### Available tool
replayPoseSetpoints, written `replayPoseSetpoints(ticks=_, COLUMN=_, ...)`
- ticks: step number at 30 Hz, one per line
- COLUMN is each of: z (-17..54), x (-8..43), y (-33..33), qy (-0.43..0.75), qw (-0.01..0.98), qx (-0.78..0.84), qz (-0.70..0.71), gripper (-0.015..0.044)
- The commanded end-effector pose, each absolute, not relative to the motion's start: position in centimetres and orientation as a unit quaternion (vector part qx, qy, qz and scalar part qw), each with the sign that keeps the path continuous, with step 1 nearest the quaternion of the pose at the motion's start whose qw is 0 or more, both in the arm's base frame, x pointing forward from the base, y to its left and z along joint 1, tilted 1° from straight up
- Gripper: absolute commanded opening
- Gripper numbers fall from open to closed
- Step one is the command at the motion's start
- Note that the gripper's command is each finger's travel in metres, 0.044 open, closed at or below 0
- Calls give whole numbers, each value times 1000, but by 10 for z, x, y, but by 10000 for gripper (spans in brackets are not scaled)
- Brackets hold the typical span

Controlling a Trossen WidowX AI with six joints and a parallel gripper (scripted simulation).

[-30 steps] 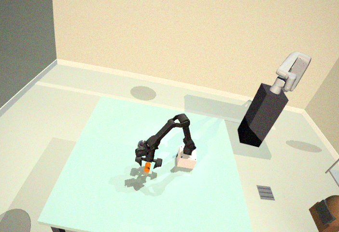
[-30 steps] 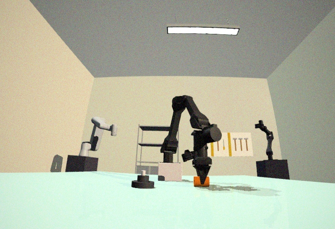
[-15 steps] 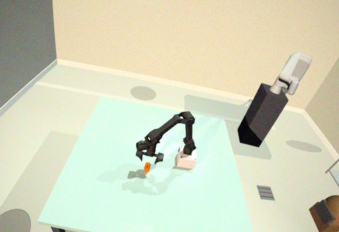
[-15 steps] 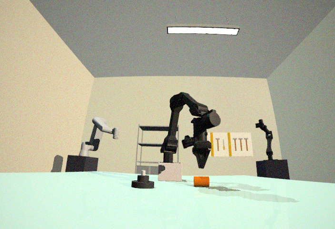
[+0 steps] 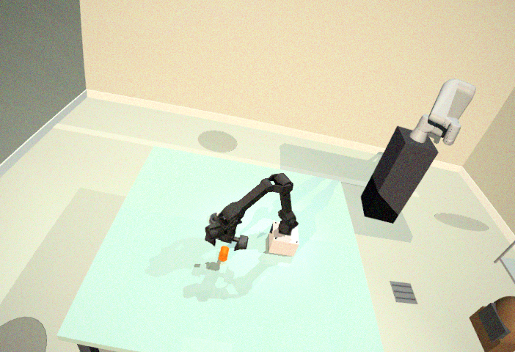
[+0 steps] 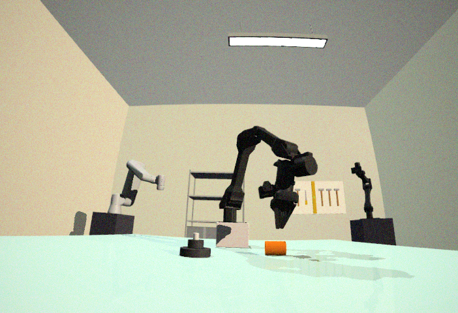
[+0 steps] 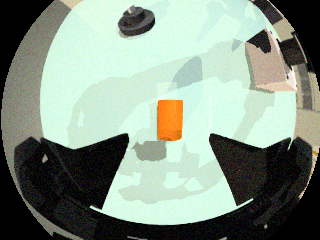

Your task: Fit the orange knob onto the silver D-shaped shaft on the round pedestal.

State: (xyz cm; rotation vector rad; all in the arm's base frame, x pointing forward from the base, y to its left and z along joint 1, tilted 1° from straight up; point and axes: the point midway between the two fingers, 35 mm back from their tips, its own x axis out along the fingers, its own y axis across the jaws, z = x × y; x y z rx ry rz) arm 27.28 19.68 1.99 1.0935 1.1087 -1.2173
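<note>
The orange knob (image 5: 224,253) (image 6: 274,248) (image 7: 170,119) is a cylinder lying on its side on the table. Its hole does not show in any view. My gripper (image 6: 279,226) (image 7: 170,138) is wide open and empty, pointing down above the knob, without touching it. In the wrist view the knob lies ahead of the gap between the fingertips. The dark round pedestal (image 6: 194,252) (image 7: 142,25) stands upright left of the knob in the exterior view, with the pale shaft (image 6: 196,236) (image 7: 131,9) bare on top. The shaft's flat side cannot be made out. The arm hides the pedestal in the top view.
The pale green table (image 5: 141,306) (image 6: 126,283) (image 7: 65,95) carries my arm's pale base block (image 5: 282,247) (image 6: 239,236) (image 7: 265,72), behind and between pedestal and knob in the exterior view. Other arms on dark stands and a shelf are beyond the table.
</note>
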Motion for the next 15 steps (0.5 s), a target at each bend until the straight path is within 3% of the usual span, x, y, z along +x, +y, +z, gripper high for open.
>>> replayPoseSetpoints(ticks=1, z=0, x=271, y=195, qy=466, qw=551, qx=454, qz=-522, gripper=440)
replayPoseSetpoints(ticks=15, z=-15, x=271, y=196, qy=466, qw=551, qx=454, qz=-522, gripper=440)
